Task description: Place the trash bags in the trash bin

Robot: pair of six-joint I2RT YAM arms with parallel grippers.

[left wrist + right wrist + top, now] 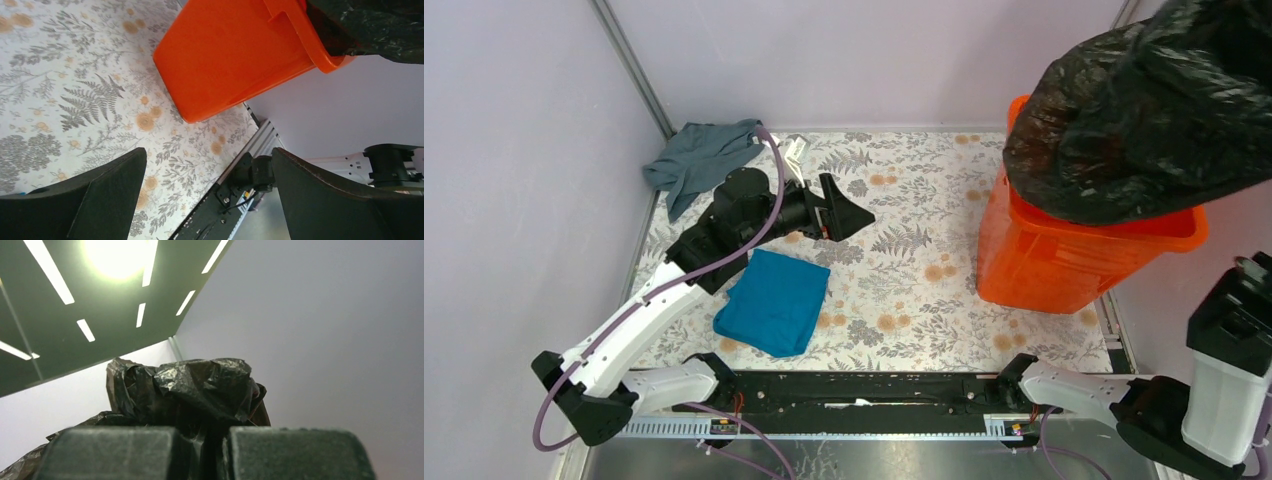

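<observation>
The right gripper [205,452] is pinched tight on a fold of crinkled black plastic, so it is clamped on the trash bag [1139,110] and carries it from the top. Below that grip the bag balloons out, big and glossy, right over the mouth of the trash bin [1064,265]. Its underside sits down at the orange rim and seems to dip inside, while most of its bulk rides above and spills past the far edge. I'd call this bag about at its destination but not yet dropped: it needs lowering or letting go, and it looks wide for the opening. Well apart, the left gripper [844,212] hangs over the flowered table [924,250], jaws spread wide and empty, near a folded blue cloth [774,300] and a grey cloth [704,160]. I can see no second bag anywhere.
</observation>
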